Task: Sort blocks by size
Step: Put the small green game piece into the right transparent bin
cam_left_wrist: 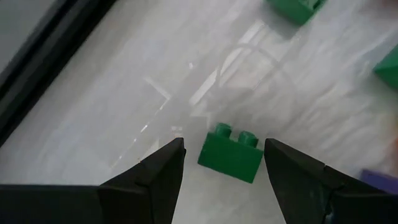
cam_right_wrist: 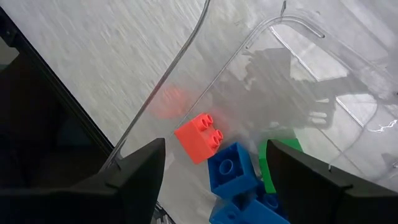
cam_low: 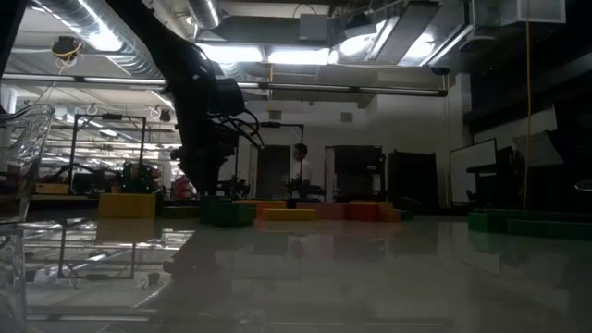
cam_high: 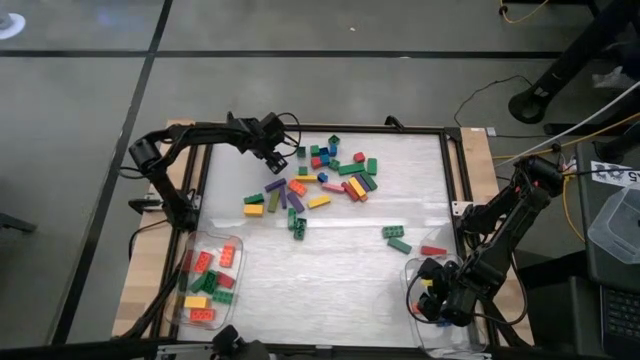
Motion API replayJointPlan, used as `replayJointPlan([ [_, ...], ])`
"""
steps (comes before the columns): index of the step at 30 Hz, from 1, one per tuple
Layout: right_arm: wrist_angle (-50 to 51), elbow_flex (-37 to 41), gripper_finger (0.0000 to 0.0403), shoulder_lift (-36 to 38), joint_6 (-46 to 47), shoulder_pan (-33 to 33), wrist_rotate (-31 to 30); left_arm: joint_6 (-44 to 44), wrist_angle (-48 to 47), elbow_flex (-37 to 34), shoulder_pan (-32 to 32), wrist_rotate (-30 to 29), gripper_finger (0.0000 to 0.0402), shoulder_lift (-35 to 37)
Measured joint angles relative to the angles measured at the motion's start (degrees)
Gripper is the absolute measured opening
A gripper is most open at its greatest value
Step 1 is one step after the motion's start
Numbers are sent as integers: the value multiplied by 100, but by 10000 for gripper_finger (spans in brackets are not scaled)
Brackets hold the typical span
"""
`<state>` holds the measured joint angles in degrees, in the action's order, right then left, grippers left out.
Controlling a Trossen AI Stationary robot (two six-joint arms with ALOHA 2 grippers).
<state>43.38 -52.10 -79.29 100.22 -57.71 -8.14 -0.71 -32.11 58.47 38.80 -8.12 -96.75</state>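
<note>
We see our left hand [cam_left_wrist: 224, 163] partly open, above a small green plastic brick [cam_left_wrist: 231, 155]; our right hand [cam_right_wrist: 214, 165] hangs open, empty, over the clear plastic tub [cam_right_wrist: 298, 56].

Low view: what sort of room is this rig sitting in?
Probably a robotics lab or workshop, not a home. Exposed ceiling ducts and strip lights run overhead, equipment racks stand behind the table, and cables trail across the floor beside it.

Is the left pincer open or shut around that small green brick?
Open. The left pincer is above the small green brick, gaps showing on both sides.
</note>
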Motion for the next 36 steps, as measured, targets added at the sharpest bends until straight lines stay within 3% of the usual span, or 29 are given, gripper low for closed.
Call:
replayJointPlan([
  [20, 4, 2, 276, 0, -2, -2, -170, 542, -20, 0, -2, 197, 209, -452],
  [31, 0, 2, 276, 0, -20, 0, -439, 698, 323, 0, -2, 197, 141, -452],
  [36, -2, 2, 276, 0, -22, -2, -476, 582, 268, 3, -21, 197, 135, -450],
])
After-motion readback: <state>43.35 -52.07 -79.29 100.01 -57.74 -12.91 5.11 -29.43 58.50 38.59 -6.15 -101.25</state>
